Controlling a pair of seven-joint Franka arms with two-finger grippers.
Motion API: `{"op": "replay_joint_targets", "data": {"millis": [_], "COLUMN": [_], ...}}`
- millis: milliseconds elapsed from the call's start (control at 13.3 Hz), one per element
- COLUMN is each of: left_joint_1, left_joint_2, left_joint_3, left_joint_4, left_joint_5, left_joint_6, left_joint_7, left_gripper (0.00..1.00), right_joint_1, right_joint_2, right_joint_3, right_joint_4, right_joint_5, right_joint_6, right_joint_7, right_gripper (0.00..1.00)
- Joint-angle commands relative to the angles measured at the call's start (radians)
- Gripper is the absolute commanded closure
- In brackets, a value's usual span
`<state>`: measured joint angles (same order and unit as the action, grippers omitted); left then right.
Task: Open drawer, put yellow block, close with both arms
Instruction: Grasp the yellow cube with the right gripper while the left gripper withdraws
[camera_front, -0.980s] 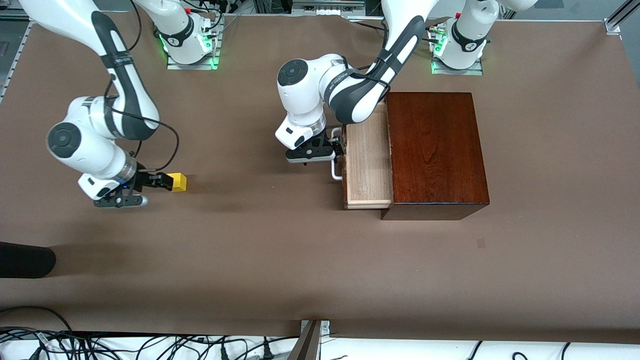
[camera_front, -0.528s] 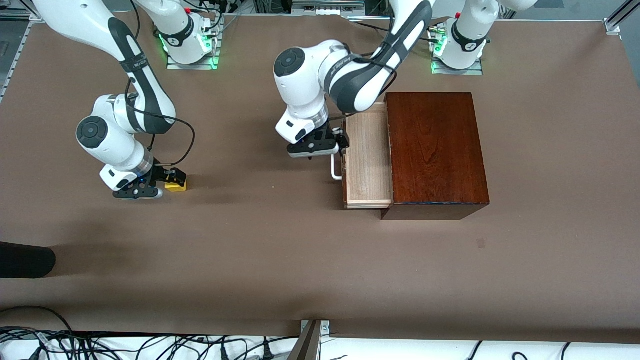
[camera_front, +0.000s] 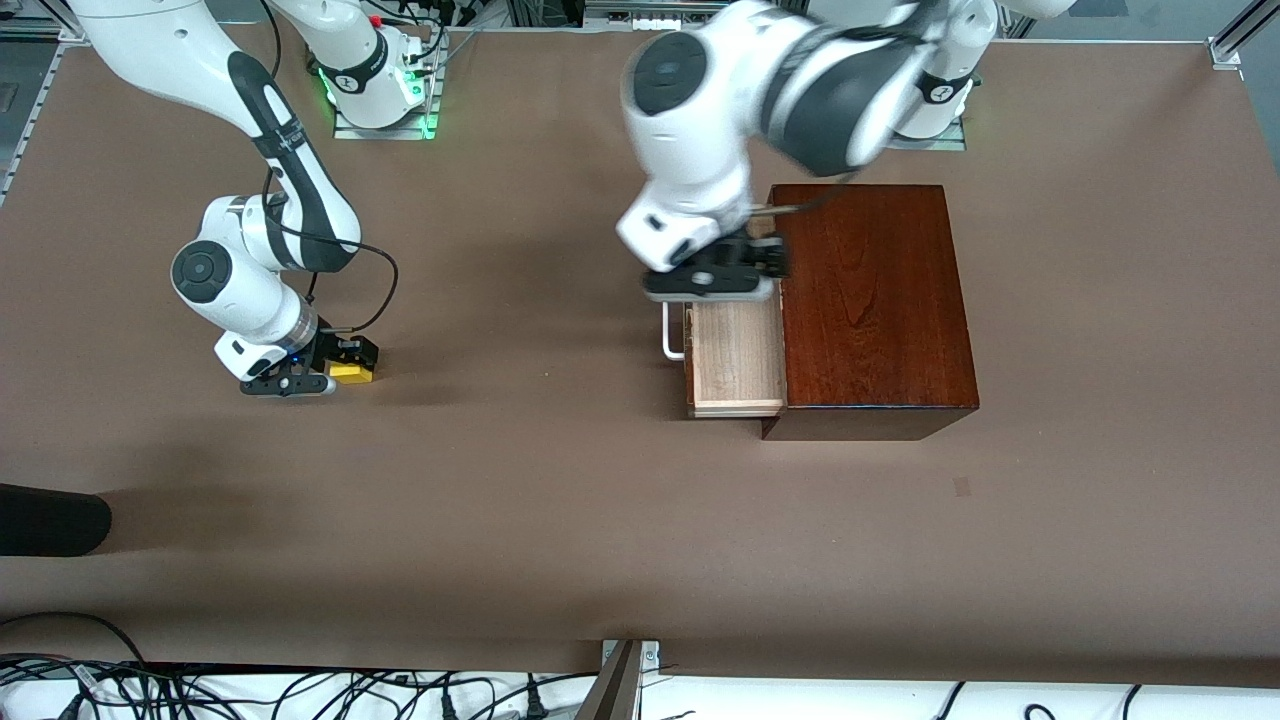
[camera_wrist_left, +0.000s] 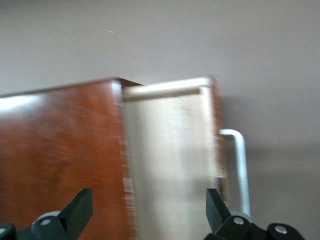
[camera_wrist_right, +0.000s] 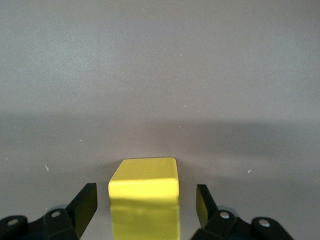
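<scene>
On the brown worktop (camera_front: 560, 520), right of centre in the front frame, stands the mahogany box (camera_front: 870, 300) with the drawer (camera_front: 738, 358) pulled out toward the right arm's end, pale wood floor exposed, white loop handle (camera_front: 672, 335) on its front. The left arm's wrist hangs over the drawer's upper end; the left gripper (camera_front: 745, 268) is over the seam between drawer and box, jaws spread wide, nothing between them in the left wrist view (camera_wrist_left: 147, 210). At mid-left of the front frame the right gripper (camera_front: 340, 362) is down at the worktop. The yellow block (camera_front: 350, 372) sits on the worktop between its fingers (camera_wrist_right: 85, 202); jaws straddle it with a gap showing on each side in the right wrist view.
</scene>
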<state>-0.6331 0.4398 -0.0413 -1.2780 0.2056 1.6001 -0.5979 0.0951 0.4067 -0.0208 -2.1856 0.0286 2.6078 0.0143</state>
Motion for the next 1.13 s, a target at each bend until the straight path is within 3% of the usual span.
{"op": "replay_joint_targets", "data": {"millis": [0,151,302,452,603,905,1056], "left_joint_1": [0.129,0.223,0.288,0.346,0.416,0.526,0.542], "left_joint_2": [-0.061,-0.111,-0.192,-0.269,-0.297,-0.28,-0.279], "left_joint_3": [-0.012,-0.014,-0.014,-0.014,-0.015,-0.014,-0.011], "left_joint_4": [-0.015,-0.033,-0.102,-0.179,-0.205,-0.234,-0.236], "left_joint_5": [-0.032,-0.055,-0.09,-0.094,-0.098,-0.202,-0.203], "left_joint_6": [-0.075,-0.077,-0.075,-0.071,-0.069,-0.01,0.011], "left_joint_7": [0.214,0.308,0.342,0.409,0.502,0.653,0.688], "left_gripper": [0.0,0.0,0.0,0.0,0.0,0.0,0.0], "right_joint_1": [0.002,0.005,0.005,0.018,0.043,0.074,0.144], "right_joint_2": [0.0,0.004,0.001,-0.02,-0.035,-0.039,-0.019], "right_joint_3": [0.001,0.001,0.001,0.014,0.039,0.137,0.168], "right_joint_4": [-0.01,-0.002,0.007,0.055,0.162,0.344,0.51], "right_joint_5": [0.014,0.013,0.011,-0.002,-0.003,-0.004,-0.03], "right_joint_6": [0.021,0.021,0.017,-0.01,-0.171,-0.366,-0.513], "right_joint_7": [0.0,-0.007,-0.011,-0.02,-0.022,-0.051,-0.054], "right_gripper": [0.47,0.8,1.0,1.0,1.0,1.0,1.0]}}
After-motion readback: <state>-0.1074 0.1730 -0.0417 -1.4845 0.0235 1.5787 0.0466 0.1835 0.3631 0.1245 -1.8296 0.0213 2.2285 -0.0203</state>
